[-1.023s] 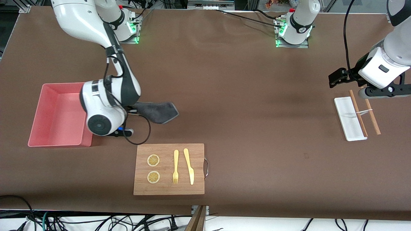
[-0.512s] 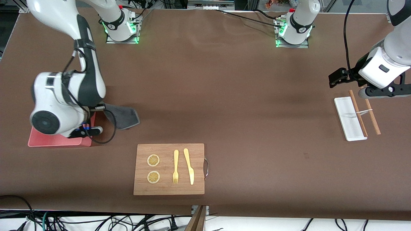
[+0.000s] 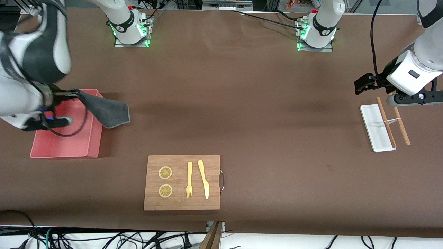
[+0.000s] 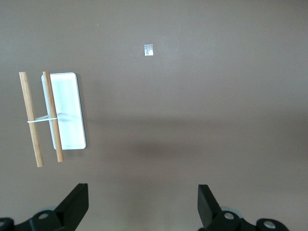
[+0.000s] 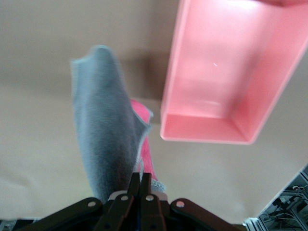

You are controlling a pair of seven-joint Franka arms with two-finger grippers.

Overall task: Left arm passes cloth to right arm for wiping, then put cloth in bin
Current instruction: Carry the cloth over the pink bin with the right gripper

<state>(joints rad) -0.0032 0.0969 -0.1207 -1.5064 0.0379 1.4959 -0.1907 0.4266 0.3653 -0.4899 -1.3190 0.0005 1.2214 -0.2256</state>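
Right gripper [image 3: 74, 92] now over the bin [image 3: 93, 138], shifted from table near the wooden board [image 3: 182, 182] a second ago toward the right arm's end. Fingers pinched tight on one edge of the cloth [image 3: 105, 110]; right wrist view confirms jaws closed on the cloth [image 5: 108, 144], pink-red reverse face showing beside the grey. Cloth hanging slack, most of it trailing outside the bin's wall on the side toward the table's middle, not yet inside. Bin [image 5: 216, 86] looks empty in wrist view.

Reads as wiping finished, carry to bin nearly complete. Likely still needed: a bit more travel so the drape clears the rim, then release. Risk: cloth catching on the wall and spilling outside.

Left gripper [image 3: 361, 84] waiting, spread wide and empty, over table beside the white tray [image 3: 372, 129] and wooden sticks [image 3: 401, 126].
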